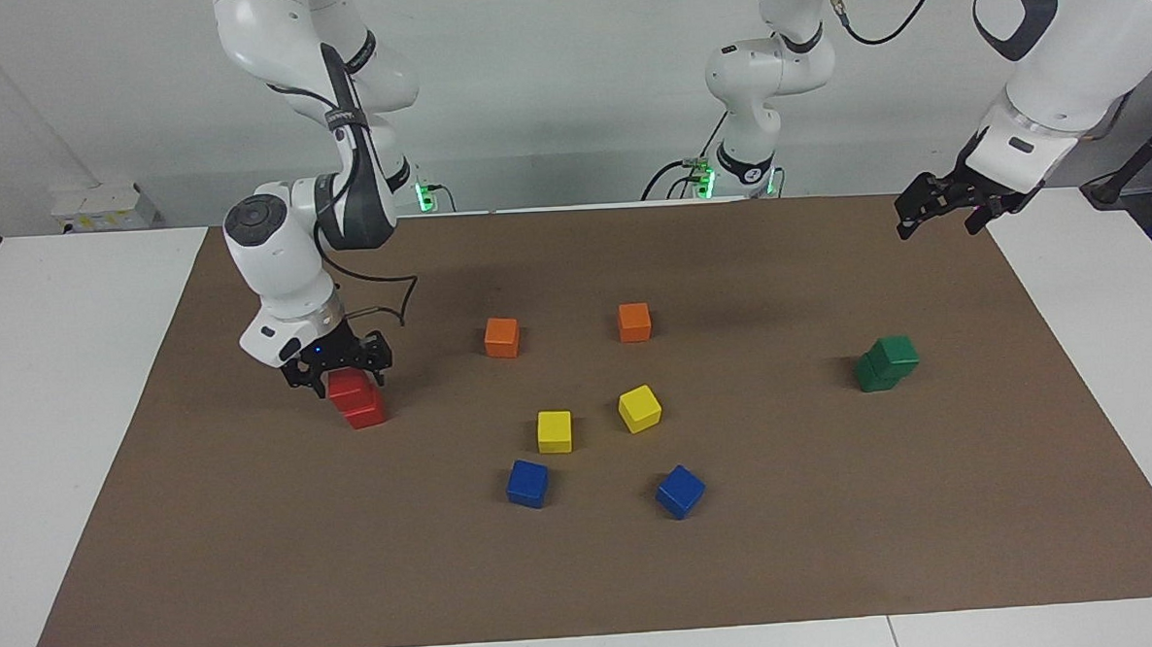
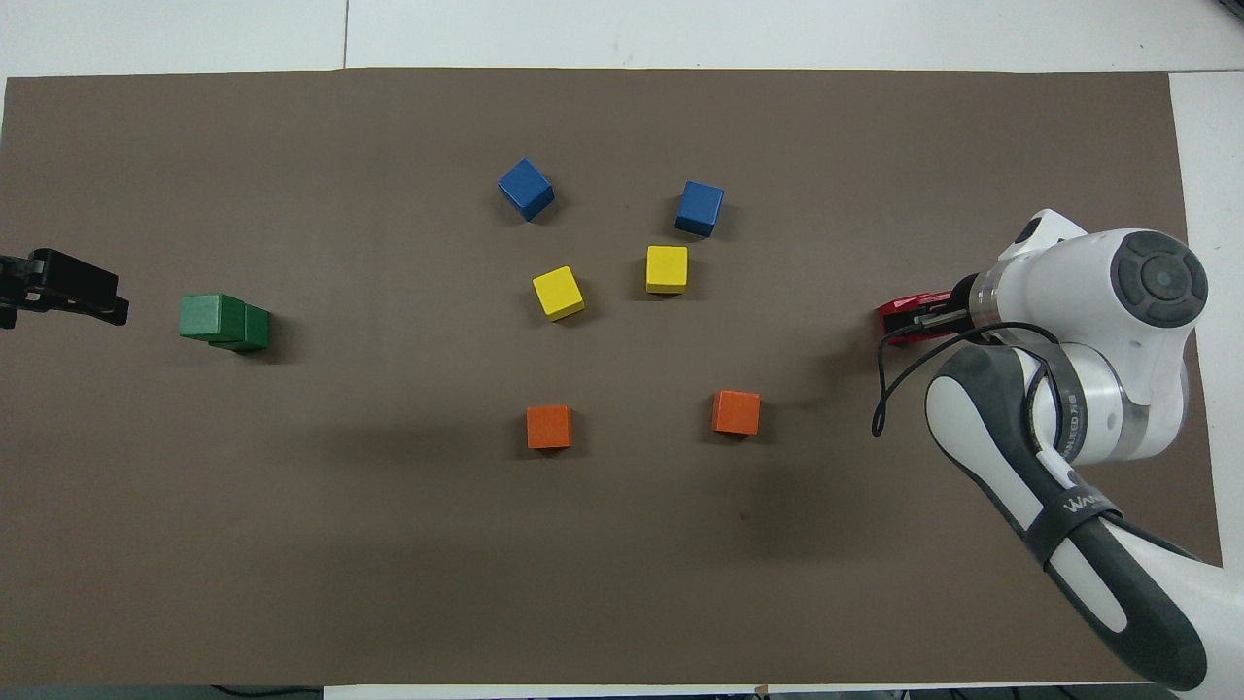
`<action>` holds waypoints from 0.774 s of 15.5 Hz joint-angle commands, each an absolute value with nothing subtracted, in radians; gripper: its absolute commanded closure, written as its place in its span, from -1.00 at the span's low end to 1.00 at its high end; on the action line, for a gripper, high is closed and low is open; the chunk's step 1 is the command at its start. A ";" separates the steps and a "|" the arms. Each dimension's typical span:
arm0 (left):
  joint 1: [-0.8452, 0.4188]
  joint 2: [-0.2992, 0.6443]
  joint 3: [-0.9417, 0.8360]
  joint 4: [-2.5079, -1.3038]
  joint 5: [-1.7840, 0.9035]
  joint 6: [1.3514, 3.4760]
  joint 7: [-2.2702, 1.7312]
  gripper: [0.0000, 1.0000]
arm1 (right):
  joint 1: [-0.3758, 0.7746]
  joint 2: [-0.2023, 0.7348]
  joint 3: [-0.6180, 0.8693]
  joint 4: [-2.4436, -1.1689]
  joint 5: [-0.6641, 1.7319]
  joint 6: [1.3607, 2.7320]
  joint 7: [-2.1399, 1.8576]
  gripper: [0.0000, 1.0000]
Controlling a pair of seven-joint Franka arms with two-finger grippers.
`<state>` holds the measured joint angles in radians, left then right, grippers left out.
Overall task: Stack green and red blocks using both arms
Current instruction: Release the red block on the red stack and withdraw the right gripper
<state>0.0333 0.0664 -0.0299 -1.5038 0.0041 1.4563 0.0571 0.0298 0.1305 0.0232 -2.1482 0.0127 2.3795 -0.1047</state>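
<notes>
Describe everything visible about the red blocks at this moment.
The red blocks are two bright matte cubes, one on the other, the upper one sitting slightly askew. The stack stands on the brown mat toward the right arm's end of the table. The right gripper is low around the top cube with its fingers spread apart; whether they touch the cube cannot be told.
</notes>
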 commanded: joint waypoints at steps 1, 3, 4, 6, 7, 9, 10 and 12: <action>0.028 0.026 -0.020 -1.552 0.003 1.447 0.046 -1.00 | 0.026 0.124 0.034 -2.086 0.032 2.307 -0.066 -1.00; 0.028 0.012 -0.020 -1.575 0.002 1.448 0.046 -1.00 | 0.028 0.117 0.034 -2.018 0.032 2.238 -0.019 -1.00; 0.028 0.011 -0.020 -1.575 0.003 1.448 0.046 -1.00 | 0.026 0.117 0.034 -1.979 0.032 2.205 -0.011 -1.00; 0.029 0.005 -0.020 -1.585 0.003 1.447 0.048 -1.00 | 0.017 0.103 0.034 -1.928 0.032 2.155 -0.011 -1.00; 0.029 -0.006 -0.020 -1.601 0.003 1.447 0.048 -1.00 | 0.014 0.080 0.034 -1.916 0.032 2.145 -0.011 -1.00; 0.028 -0.028 -0.020 -1.632 0.002 1.462 0.048 -1.00 | 0.008 0.048 0.023 -1.908 0.034 2.145 -0.017 -1.00; 0.023 -0.025 -0.020 -1.631 0.002 1.476 0.048 -1.00 | -0.003 0.031 0.023 -1.905 0.034 2.145 -0.015 -1.00; 0.021 -0.021 -0.018 -1.628 0.002 1.494 0.048 -1.00 | -0.009 -0.020 0.023 -1.887 0.034 2.129 -0.018 -1.00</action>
<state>0.0329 0.0091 -0.0264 -1.5884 0.0041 1.4613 0.0571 0.0104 0.0349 0.0149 -1.8964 0.0129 2.1595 -0.0204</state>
